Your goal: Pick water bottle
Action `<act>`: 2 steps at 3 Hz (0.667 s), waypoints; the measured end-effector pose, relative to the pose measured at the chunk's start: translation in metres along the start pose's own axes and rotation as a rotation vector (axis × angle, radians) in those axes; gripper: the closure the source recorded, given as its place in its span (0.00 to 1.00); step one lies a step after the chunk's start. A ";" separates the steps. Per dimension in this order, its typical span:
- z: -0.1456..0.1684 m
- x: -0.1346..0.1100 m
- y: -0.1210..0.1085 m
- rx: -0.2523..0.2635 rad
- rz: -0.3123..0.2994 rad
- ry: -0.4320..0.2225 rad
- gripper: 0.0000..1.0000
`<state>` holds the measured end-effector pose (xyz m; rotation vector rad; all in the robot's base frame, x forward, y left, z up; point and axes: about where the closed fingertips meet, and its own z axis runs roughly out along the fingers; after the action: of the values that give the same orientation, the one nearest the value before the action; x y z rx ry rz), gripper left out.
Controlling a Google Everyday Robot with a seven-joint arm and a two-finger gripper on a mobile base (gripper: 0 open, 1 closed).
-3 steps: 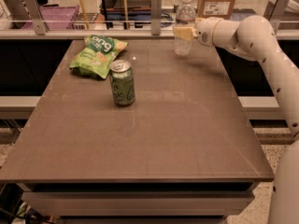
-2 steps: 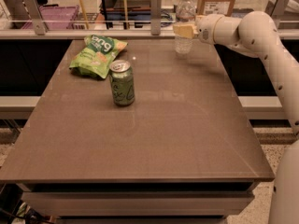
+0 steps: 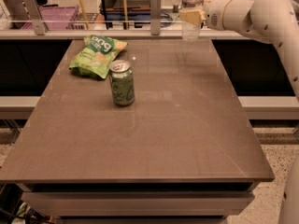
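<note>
The water bottle [image 3: 192, 3] is clear ribbed plastic. It stands upright at the far right of the table [image 3: 187, 139], and its cap is cut off by the top of the view. My gripper [image 3: 191, 17] comes in from the right on the white arm [image 3: 261, 10]. It is shut around the bottle's middle, with a pale finger pad [image 3: 189, 17] across the front. The bottle's base hangs about level with the table's far edge, lifted off the surface.
A green soda can [image 3: 122, 83] stands left of centre. A green snack bag [image 3: 97, 55] lies behind it. A rail with grey posts [image 3: 155, 6] runs along the far edge. A purple basket [image 3: 51, 17] sits beyond it at the left.
My gripper has raised the water bottle from the tabletop and carried it slightly back. The can and snack bag have not moved.
</note>
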<state>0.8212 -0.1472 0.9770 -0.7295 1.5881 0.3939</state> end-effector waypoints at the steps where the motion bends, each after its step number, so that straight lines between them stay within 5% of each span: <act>1: -0.011 -0.025 -0.004 0.038 -0.049 -0.016 1.00; 2: -0.017 -0.045 -0.006 0.064 -0.091 -0.031 1.00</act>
<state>0.8130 -0.1526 1.0244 -0.7397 1.5257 0.2855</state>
